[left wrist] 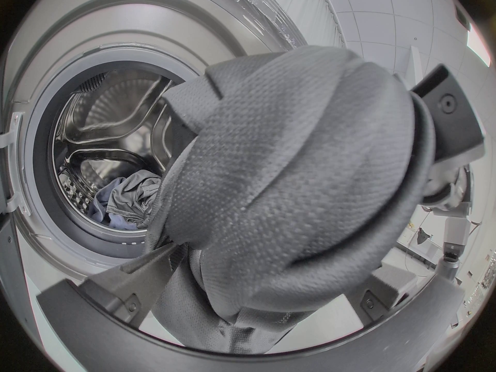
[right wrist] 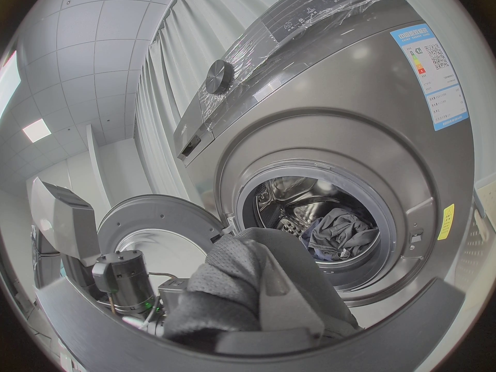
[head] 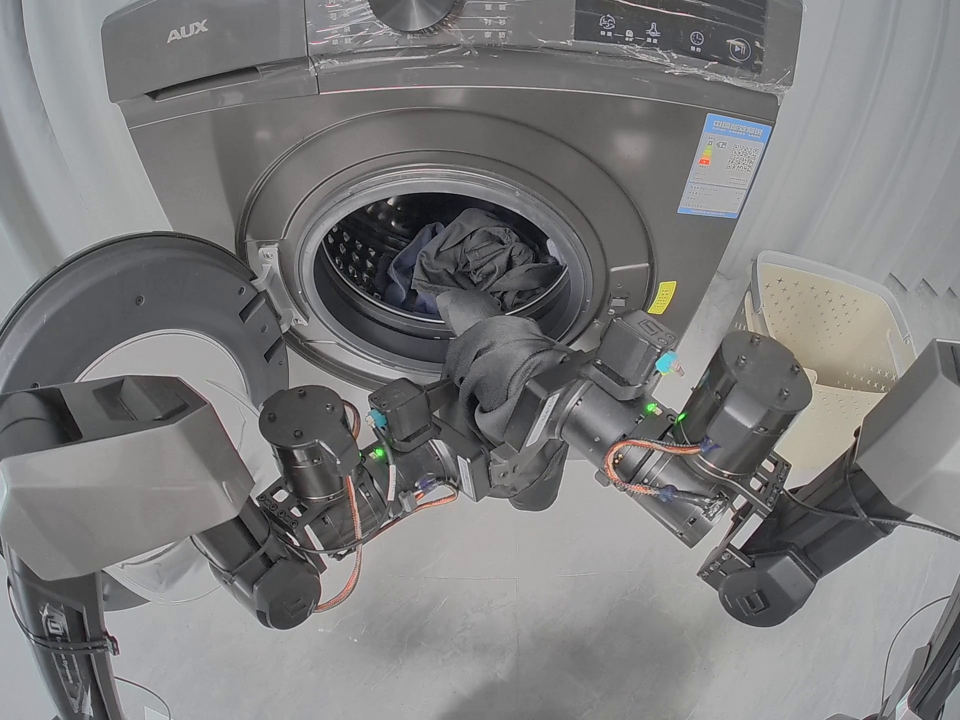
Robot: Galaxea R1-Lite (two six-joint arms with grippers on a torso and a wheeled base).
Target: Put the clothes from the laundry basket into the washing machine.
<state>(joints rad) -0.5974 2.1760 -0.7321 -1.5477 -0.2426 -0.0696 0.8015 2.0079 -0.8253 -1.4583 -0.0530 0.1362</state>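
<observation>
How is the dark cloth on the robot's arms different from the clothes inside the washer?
The dark cloth hangs outside the washing machine; the clothes in the drum lie inside. The dark cloth is all dark; the clothes in the drum include a bluish piece. Both are crumpled.

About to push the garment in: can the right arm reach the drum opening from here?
Probably yes: the door is swung wide aside, and the drum opening lies unblocked just beyond the right gripper, draped in the dark garment.

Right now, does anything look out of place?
The dark garment is bunched outside the washing machine, just in front of the drum opening, not in with the other clothes. Clear film wraps the control panel.
</observation>
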